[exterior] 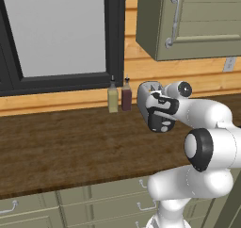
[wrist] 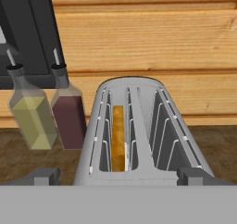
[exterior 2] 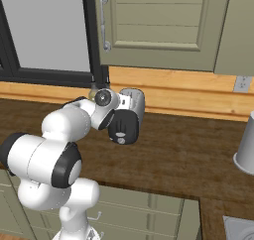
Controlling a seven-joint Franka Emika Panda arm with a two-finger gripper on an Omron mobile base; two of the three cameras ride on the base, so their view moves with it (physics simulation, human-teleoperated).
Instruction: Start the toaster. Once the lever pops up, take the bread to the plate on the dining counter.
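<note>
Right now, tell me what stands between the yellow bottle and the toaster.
The dark red bottle stands between the yellow bottle and the toaster, plain in the hand view.

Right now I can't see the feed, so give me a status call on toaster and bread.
End effector open, poised over toaster. Bread seated in left slot. Two bottles stand just left of toaster, nothing blocking.

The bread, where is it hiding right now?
The bread sits on edge in the left slot of the toaster, seen in the hand view, just right of the dark red bottle on the wooden counter.
</note>
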